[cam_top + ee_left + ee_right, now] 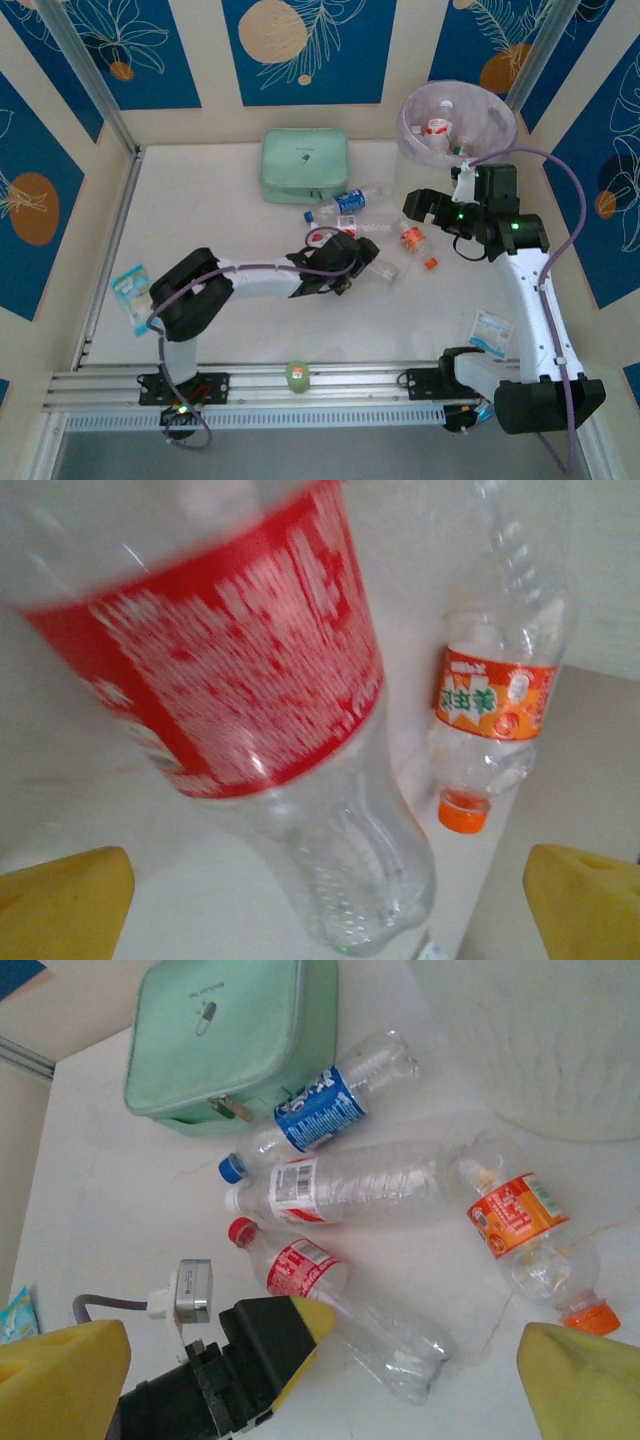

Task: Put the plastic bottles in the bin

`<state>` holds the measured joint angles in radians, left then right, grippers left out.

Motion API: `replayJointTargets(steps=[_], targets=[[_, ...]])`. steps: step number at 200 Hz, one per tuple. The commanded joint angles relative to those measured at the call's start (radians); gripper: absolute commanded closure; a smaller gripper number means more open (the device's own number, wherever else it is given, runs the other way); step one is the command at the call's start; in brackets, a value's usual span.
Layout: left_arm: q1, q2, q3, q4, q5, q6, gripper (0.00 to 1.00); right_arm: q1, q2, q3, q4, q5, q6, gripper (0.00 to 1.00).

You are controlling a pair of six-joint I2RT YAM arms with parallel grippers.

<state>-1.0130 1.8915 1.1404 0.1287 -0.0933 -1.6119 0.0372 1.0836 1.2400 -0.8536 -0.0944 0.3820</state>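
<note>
White tabletop (200,200), blue-and-cream panels (300,50) behind. The left gripper (345,262), fingers spread wide, is the nearer arm to the red-label bottle (335,1300), which lies flat just ahead, its long axis slanting across the gap. Beyond lie the orange-label bottle (520,1215), white-label bottle (340,1185) and blue-label bottle (320,1110). The right gripper (418,207), also spread and empty, hovers near the bin (505,120) at the far right.
</note>
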Motion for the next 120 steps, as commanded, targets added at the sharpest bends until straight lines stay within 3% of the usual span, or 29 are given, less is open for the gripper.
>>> replayJointTargets(steps=[1,73,120], targets=[[-0.026,0.047,0.043,0.034,-0.001,-0.1,0.01,-0.005,-0.024,-0.004,-0.017,-0.014,-0.012,0.01],[-0.039,0.162,0.088,0.084,-0.018,-0.138,0.04,-0.031,-0.048,-0.008,0.005,-0.045,-0.013,0.0],[-0.038,0.181,0.064,0.103,-0.023,-0.161,0.29,-0.039,-0.06,-0.027,-0.006,-0.049,-0.021,0.01]])
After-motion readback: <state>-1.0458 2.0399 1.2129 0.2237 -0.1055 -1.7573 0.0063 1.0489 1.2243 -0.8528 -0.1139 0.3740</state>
